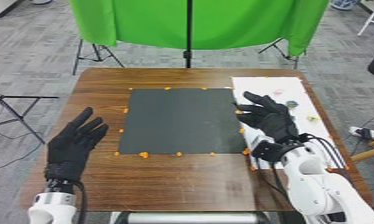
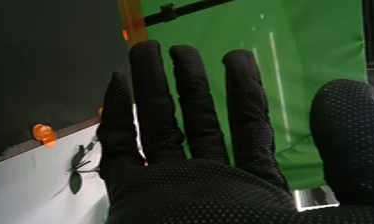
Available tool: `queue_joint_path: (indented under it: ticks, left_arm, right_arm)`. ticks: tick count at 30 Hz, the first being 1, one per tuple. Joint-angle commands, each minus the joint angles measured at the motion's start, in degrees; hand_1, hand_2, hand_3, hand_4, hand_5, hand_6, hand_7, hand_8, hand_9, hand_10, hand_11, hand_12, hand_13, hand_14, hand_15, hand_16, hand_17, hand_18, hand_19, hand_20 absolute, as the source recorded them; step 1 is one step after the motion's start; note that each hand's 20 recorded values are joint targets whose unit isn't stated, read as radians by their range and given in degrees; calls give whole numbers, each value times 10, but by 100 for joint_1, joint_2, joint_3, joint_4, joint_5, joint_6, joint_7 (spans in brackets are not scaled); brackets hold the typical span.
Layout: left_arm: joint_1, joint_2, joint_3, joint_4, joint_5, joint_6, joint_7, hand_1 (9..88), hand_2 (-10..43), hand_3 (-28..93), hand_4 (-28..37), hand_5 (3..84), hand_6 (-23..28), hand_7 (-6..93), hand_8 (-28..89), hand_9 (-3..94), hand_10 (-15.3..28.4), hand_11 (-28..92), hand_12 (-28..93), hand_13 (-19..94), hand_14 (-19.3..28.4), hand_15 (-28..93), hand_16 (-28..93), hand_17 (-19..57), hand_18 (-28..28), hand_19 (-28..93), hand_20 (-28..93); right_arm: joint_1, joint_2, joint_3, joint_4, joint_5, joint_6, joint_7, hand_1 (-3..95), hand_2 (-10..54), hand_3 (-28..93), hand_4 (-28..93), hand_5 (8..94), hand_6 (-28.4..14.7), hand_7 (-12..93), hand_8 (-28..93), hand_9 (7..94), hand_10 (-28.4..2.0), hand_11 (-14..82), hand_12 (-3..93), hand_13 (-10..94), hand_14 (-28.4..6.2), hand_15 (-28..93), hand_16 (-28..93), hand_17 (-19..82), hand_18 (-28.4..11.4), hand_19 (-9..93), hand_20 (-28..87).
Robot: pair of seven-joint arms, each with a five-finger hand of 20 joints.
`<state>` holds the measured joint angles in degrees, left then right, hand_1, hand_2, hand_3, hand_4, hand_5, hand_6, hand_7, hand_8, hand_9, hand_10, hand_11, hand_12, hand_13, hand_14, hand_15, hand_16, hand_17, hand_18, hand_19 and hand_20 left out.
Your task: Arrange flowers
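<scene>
The right hand (image 1: 270, 122), spread and empty, is over the white sheet's (image 1: 254, 82) left edge. Best to lower it gently and pinch a stem, sparing petals. The wrist view shows dark leaves (image 2: 76, 181); the head view, a small pink flower (image 1: 278, 92), upper right.

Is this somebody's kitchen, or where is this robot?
Probably a robot lab or test room, not a kitchen. A green cloth hangs behind the wooden table, stands like tripods hold things up, and orange blobs dot the edges of a dark mat.
</scene>
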<state>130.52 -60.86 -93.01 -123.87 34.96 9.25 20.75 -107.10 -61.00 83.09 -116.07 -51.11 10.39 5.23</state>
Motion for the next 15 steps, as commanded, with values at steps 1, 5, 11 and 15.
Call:
queue_joint_path:
  ticks: [1,5,11,15]
  left_arm:
    - [97,-17,20,9,-7,1,39,244,59,787,-241,414,93,96,-88,384,205,211,100,268,282,480,-83,-86,259,541,71]
    - [190,107,58,-14,-101,83,198,245,59,787,-241,413,93,97,-89,384,206,212,101,267,282,482,-82,-87,258,542,70]
    - [218,213,-27,-23,-125,111,274,246,60,786,-241,412,93,97,-89,384,207,214,101,266,282,485,-83,-87,259,544,69]
    - [149,453,-93,5,-139,92,314,245,59,787,-239,411,93,97,-89,384,208,214,101,266,283,486,-83,-87,260,544,68]
  right_arm:
    - [-1,26,-15,-42,-24,80,-39,160,103,800,-283,524,29,161,-136,530,-157,199,139,403,-175,464,112,68,-217,576,258]
    - [70,263,-132,-237,-33,532,23,162,103,798,-283,524,29,162,-136,530,-157,200,139,404,-175,470,113,70,-218,585,262]
    - [-134,706,142,-788,-632,1211,491,179,69,799,-283,530,0,167,-138,560,-169,240,143,447,-172,557,110,105,-227,658,299]
    - [-518,1197,377,-1201,-1831,1781,1260,198,56,798,-282,541,-15,171,-138,579,-174,273,146,473,-167,598,103,120,-225,681,305]
